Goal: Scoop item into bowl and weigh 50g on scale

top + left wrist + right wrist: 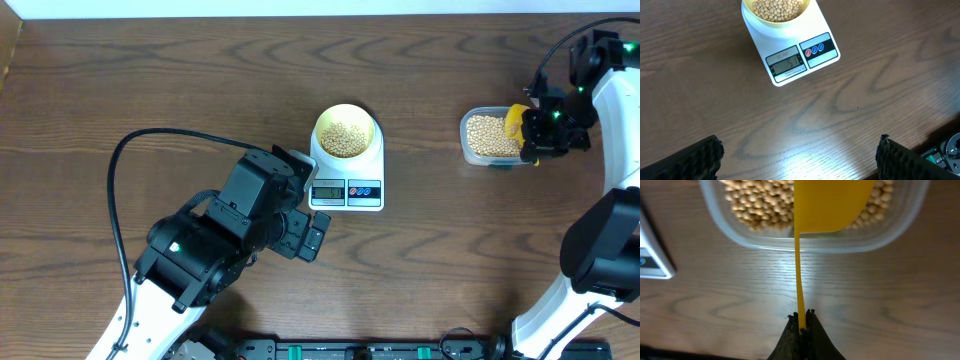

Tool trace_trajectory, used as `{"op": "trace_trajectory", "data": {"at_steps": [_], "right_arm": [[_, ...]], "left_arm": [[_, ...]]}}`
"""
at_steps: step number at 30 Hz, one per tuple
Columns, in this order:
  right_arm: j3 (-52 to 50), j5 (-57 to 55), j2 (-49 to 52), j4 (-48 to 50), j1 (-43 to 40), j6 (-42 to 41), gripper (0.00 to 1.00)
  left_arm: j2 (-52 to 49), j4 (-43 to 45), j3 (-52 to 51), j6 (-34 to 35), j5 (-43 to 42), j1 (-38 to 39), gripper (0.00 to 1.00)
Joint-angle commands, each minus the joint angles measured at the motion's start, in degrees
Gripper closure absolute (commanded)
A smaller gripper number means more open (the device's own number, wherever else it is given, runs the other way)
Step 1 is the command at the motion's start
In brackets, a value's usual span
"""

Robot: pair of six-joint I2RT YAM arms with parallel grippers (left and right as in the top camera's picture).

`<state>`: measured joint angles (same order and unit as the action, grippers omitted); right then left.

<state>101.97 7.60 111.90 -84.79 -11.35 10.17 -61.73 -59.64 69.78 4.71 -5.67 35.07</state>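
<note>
The white scale (346, 192) sits near the middle of the dark wooden worktop (150, 80), its grey display (786, 63) and its red and blue buttons (814, 49) facing the robot; digits show on the display but are too faint to read with certainty. The pale yellow bowl (319, 133) stands on the scale's platform, holding a heap of beige beans (346, 137) that covers its bottom. The left claw (799, 141) hovers high over bare wood just in front of the scale, its two dark ridged fingers (695, 160) spread wide with nothing between them. Well to the right of the scale stands a clear plastic tub (465, 150), and more of the same beans lie inside it. The right claw (801, 317) is shut tight on the thin handle of a yellow spoon (832, 205), which runs straight out from the fingertips; the spoon's broad scoop end lies over the tub's near side, above the beans there. Whether the scoop touches those beans I cannot tell. From overhead the spoon shows at the tub's right edge, with the right arm reaching in from the worktop's right side
</note>
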Motion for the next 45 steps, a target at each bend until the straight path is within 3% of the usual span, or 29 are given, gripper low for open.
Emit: {"op": "trace_trajectory", "data": {"at_steps": [1, 8, 20, 33, 39, 45], "right_arm": [[1.2, -6.38, -1.31, 0.2, 1.33, -5.07, 0.98], [1.2, -9.73, -1.31, 0.07, 4.39, -7.19, 0.98], [1.2, -25.0, -1.31, -0.28, 12.96, -14.86, 0.98], [1.2, -24.74, -1.31, -1.51, 15.58, -15.91, 0.99], [1.2, -7.43, -1.31, 0.5, 20.85, -2.64, 0.99], [1.2, -2.43, -1.31, 3.72, 28.85, 4.98, 0.99]], "left_arm": [[0.0, -0.11, 0.7, 0.33, 0.09, -0.17, 0.0], [0.0, -0.13, 0.7, 0.33, 0.11, -0.17, 0.0], [0.0, -0.13, 0.7, 0.33, 0.09, -0.17, 0.0], [0.0, -0.11, 0.7, 0.33, 0.09, -0.17, 0.0], [0.0, -0.13, 0.7, 0.33, 0.09, -0.17, 0.0], [0.0, -0.13, 0.7, 0.33, 0.09, -0.17, 0.0]]}}
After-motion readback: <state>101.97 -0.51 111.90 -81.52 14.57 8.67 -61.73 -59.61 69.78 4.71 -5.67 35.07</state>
